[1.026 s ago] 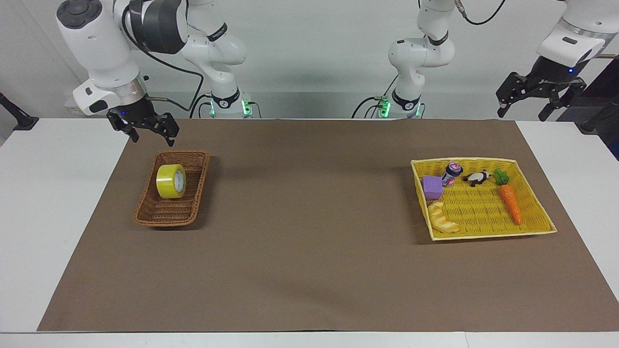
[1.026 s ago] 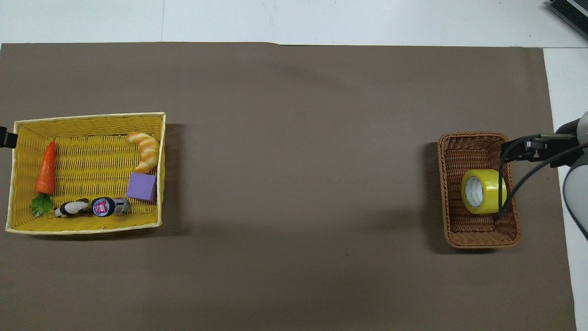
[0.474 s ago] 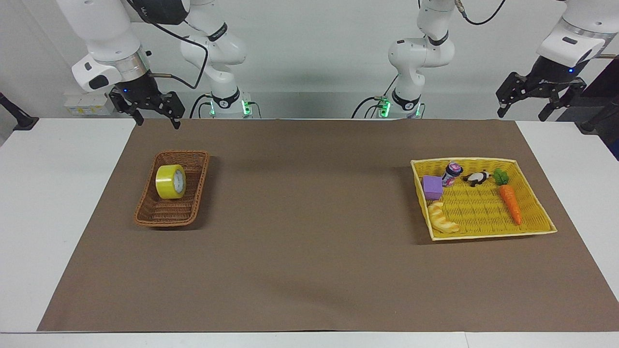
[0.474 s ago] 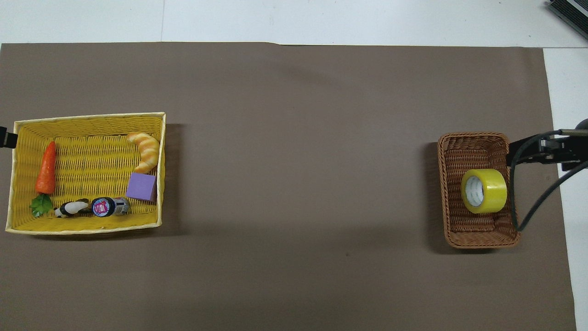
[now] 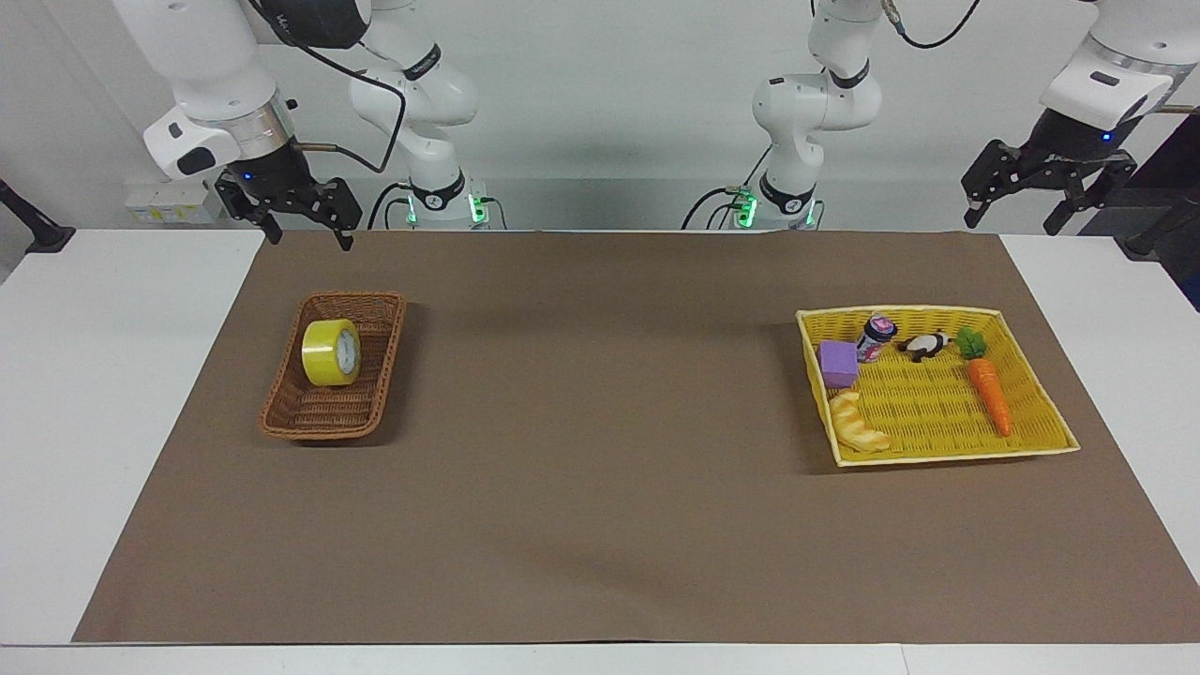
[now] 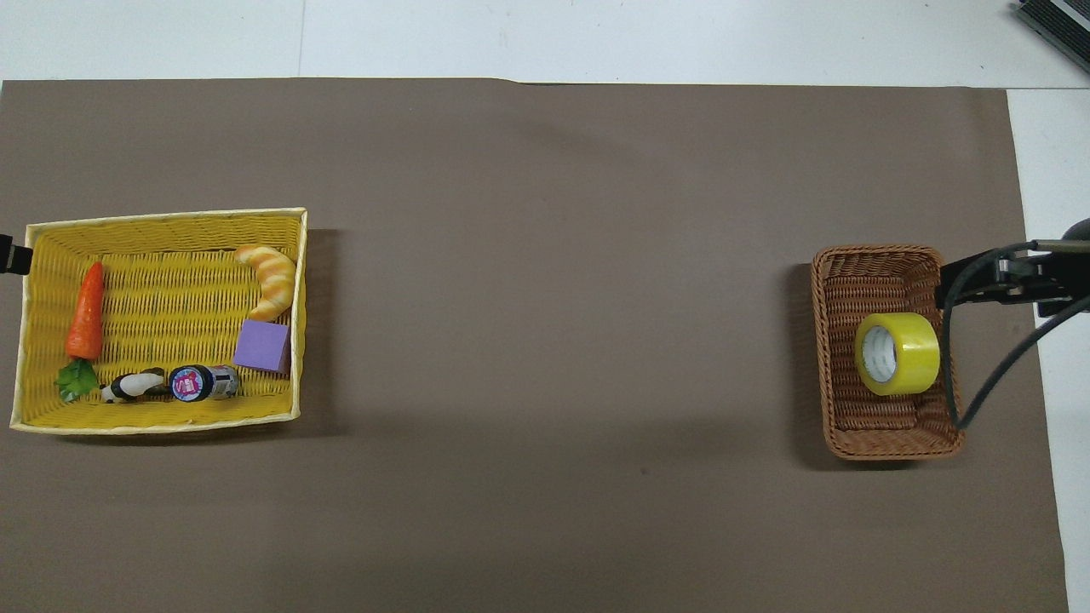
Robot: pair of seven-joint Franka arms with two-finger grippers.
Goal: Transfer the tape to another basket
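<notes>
One translucent yellow tape [image 5: 331, 352] roll, pale core, stands on edge in the basket [image 5: 323, 420]; both tools gape, empty.

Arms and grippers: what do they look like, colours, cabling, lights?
Both arms have glossy white shells with dark joint bands and black cables; green lights glow at the bases. The right gripper and the left gripper are black two-finger linkage units under white wrists, each showing a small blue light.
</notes>
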